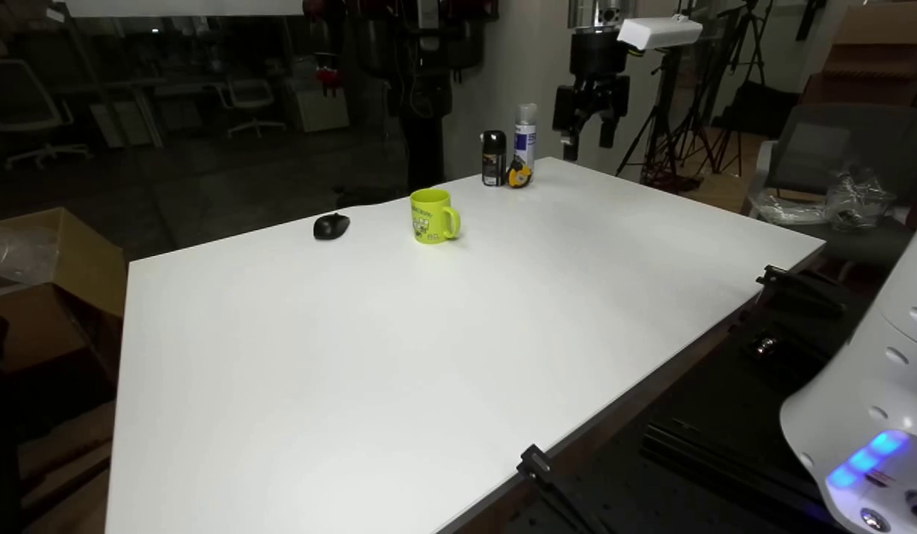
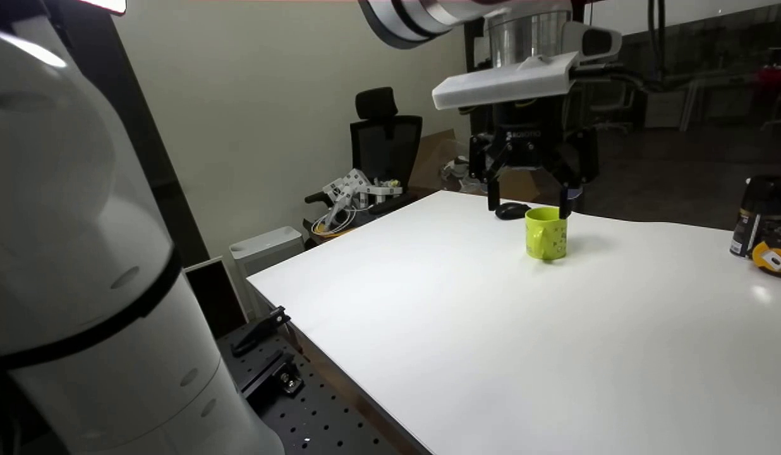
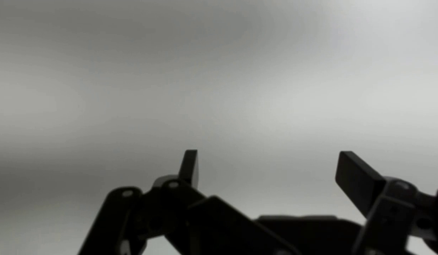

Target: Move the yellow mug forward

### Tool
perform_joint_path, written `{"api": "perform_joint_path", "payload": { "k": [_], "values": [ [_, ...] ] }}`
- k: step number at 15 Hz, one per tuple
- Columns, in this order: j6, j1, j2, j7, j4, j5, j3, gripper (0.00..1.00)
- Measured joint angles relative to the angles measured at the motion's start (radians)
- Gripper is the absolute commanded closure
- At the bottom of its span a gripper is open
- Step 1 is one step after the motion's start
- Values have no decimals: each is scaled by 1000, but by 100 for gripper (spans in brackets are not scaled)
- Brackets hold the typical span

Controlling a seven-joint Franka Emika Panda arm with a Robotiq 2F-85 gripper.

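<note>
My pincer (image 3: 268,152) hangs higher than the white table (image 1: 429,356), spread wide. The yellow mug (image 1: 429,217) stands upright near the table's far edge; in an exterior view my fingertip (image 2: 563,205) hides part of its rim. My wrist view's grey background is blurred.

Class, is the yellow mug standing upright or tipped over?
Upright: in both exterior views, the yellow mug rests on its base, rim uppermost.

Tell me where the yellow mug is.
In an exterior view, the yellow mug stands upright on the white table toward its far edge, with the black mouse to its left and the black can farther to its right.
</note>
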Motion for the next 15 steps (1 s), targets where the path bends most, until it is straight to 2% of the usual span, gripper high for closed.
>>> {"api": "perform_joint_path", "payload": {
  "k": [5, 8, 11, 15],
  "values": [
    [12, -13, 49, 8, 32, 12, 15, 0],
    [96, -16, 88, 53, 63, 108, 37, 0],
    [155, -15, 192, 173, 178, 147, 73, 0],
    [162, 6, 406, 424, 404, 81, 94, 0]
  ]
}}
